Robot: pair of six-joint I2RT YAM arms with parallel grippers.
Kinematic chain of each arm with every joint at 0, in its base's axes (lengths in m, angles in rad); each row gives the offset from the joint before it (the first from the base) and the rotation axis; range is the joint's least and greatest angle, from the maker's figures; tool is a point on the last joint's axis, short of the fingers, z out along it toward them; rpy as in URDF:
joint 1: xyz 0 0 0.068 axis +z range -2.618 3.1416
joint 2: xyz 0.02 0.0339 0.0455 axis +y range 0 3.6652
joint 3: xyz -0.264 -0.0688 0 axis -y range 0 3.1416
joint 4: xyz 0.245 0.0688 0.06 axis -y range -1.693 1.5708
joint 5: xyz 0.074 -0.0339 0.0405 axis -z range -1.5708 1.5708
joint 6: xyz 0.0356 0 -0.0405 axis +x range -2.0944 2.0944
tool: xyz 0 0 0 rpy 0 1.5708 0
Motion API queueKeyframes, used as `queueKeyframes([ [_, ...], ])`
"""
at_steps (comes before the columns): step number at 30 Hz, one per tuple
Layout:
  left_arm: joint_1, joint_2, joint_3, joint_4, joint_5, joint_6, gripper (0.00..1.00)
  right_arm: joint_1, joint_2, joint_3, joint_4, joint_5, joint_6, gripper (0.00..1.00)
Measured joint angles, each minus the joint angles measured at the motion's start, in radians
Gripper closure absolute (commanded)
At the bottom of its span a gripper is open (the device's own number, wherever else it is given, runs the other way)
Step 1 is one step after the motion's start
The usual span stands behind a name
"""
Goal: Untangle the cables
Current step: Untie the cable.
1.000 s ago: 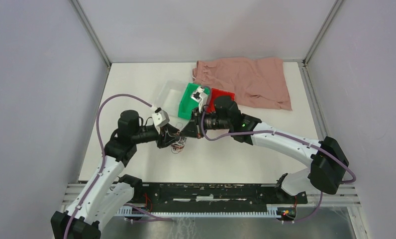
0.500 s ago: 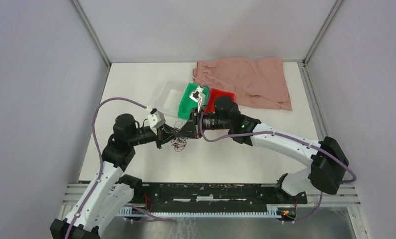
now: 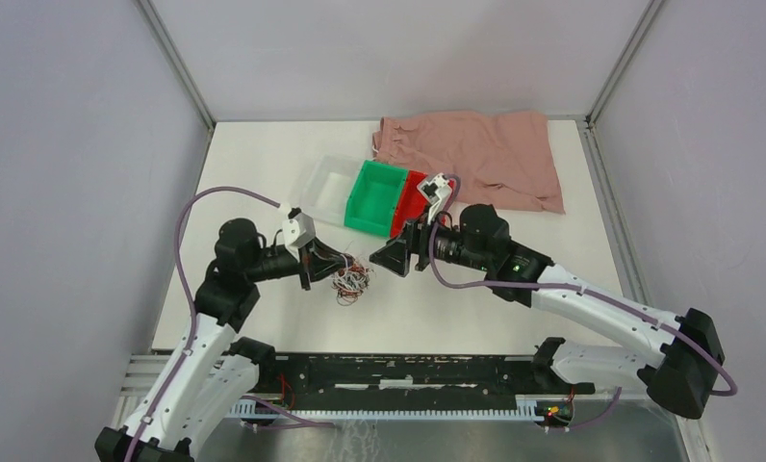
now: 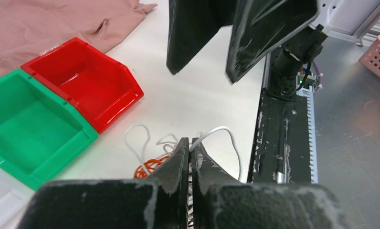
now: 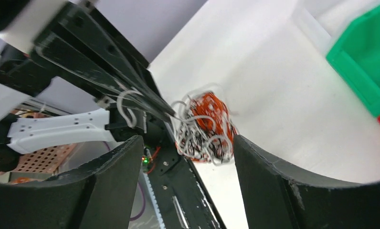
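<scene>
Two robot arms reach toward each other over a white table [image 3: 264, 164]. Between them sit the cables [image 3: 350, 281], a small knot of white, orange and black wire at the middle of the table, just off the tip of the left gripper [image 3: 323, 266].

The left gripper's fingers are pressed together. Its wrist view shows a white strand [image 4: 221, 131] pinched between them, looping out to one side, with the rest of the knot bunched below. That grip looks meant to anchor one end so the other arm has something to pull against. Whether the knot rests on the table or hangs just clear of it cannot be told.

The right gripper [image 3: 395, 258] faces the knot from the other side with its fingers spread wide and nothing between them. A gap of bare table separates it from the cables. In its own wrist view the knot sits framed between the two fingers but beyond them, which suggests it is lined up to pick a fresh strand.

Behind the grippers stand a clear bin [image 3: 323, 185], a green bin [image 3: 379, 197] and a red bin [image 3: 416, 195], side by side and with no wire in them. They may be meant for freed strands. A pink cloth [image 3: 475, 159] lies at the far edge, apart from the work.
</scene>
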Motion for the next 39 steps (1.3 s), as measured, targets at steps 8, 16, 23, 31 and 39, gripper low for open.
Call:
queueKeyframes([
  [8,0.000,0.019,0.059,0.016,0.037,-0.072,0.97,0.005,0.040,-0.067,0.041,0.039,-0.051,0.25],
  [16,0.000,0.040,0.094,0.031,0.060,-0.131,0.97,0.026,0.194,-0.010,0.149,0.046,-0.059,0.24],
  [23,0.000,0.049,0.120,0.034,0.060,-0.134,0.97,0.064,0.303,0.006,0.271,0.049,-0.027,0.24],
  [31,-0.002,0.059,0.160,0.034,0.061,-0.163,0.97,0.116,0.405,0.019,0.331,0.109,-0.012,0.25],
  [39,-0.002,0.075,0.238,0.034,0.077,-0.179,0.97,0.130,0.457,0.015,0.383,0.202,-0.004,0.30],
])
